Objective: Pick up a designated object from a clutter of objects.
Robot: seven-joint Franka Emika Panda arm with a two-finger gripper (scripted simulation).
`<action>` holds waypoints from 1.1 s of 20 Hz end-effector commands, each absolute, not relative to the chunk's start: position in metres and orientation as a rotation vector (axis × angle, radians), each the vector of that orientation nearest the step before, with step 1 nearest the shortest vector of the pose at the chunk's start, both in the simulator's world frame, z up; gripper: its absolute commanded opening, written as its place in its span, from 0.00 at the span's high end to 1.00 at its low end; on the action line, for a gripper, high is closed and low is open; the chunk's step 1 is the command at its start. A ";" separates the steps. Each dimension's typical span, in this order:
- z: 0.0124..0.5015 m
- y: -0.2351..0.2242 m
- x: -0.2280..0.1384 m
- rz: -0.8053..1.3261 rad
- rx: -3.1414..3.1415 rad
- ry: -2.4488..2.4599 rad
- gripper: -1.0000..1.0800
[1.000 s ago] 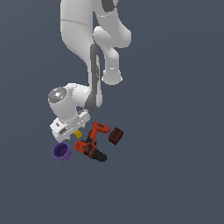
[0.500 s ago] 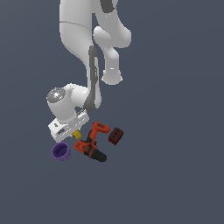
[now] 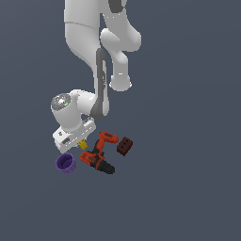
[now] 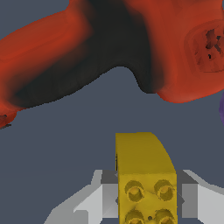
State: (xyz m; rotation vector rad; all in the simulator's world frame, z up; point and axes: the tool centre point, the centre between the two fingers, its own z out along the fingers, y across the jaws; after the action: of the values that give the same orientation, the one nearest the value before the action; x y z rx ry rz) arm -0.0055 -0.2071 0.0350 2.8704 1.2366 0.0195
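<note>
Because the wrist view looks straight down between the fingers, the key relation is plain: the yellow block (image 4: 145, 183) sits squarely between the two pale fingertips (image 4: 94, 199), one on each flank, its studded face turned toward the camera and its longer body running away from the lens, along the gap and not across it. The gripper (image 4: 146, 203) appears closed down to the block's width, with the pads meeting or all but meeting its sides; I judge it to be gripping the block, though actual contact pressure cannot be read from a render.

In the exterior view the block (image 3: 83, 145) is a small yellow speck just under the gripper (image 3: 80, 141), between the purple cup (image 3: 66, 163) toward that view's left and the orange-and-black power drill (image 3: 98, 157) toward its right. The dark red brick (image 3: 124, 146) lies farther to that view's right, beyond the drill. The coming move is probably a straight lift, and the drill (image 4: 109, 48) looms close ahead of the block, so a clean vertical rise matters.

Whether the block rests on the counter (image 3: 188, 188) or already hangs just clear of it cannot be told. The fingers are cut off by the wrist view's edge, and the gripper's body hides them in the exterior view. A sliver of purple (image 4: 221, 111) at the frame edge is likely the cup.
</note>
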 end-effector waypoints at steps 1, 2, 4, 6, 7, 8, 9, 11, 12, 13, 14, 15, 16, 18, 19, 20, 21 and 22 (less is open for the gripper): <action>0.039 -0.204 -0.007 0.021 2.870 1.237 1.00; 0.042 -0.202 -0.008 0.021 2.870 1.237 1.00; 0.047 -0.196 -0.010 0.020 2.870 1.238 1.00; 0.054 -0.190 -0.013 0.020 2.870 1.239 1.00; 0.058 -0.186 -0.014 0.020 2.870 1.239 1.00; 0.062 -0.182 -0.016 0.019 2.870 1.240 1.00; 0.067 -0.178 -0.018 0.019 2.870 1.240 1.00; 0.078 -0.168 -0.022 0.018 2.871 1.241 1.00; 0.083 -0.162 -0.024 0.018 2.871 1.242 1.00; 0.090 -0.157 -0.027 0.018 2.871 1.242 1.00; 0.096 -0.151 -0.029 0.017 2.871 1.243 1.00; 0.103 -0.145 -0.032 0.017 2.871 1.243 1.00; 0.110 -0.138 -0.035 0.016 2.871 1.244 1.00; 0.124 -0.126 -0.040 0.015 2.871 1.245 1.00; 0.131 -0.119 -0.043 0.014 2.871 1.246 1.00; 0.138 -0.113 -0.046 0.014 2.871 1.246 1.00; 0.145 -0.106 -0.048 0.013 2.871 1.247 1.00; 0.152 -0.100 -0.051 0.012 2.871 1.247 1.00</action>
State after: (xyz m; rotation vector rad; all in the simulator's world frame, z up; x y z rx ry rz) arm -0.0464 -0.1097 0.1412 2.8715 1.2468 0.0126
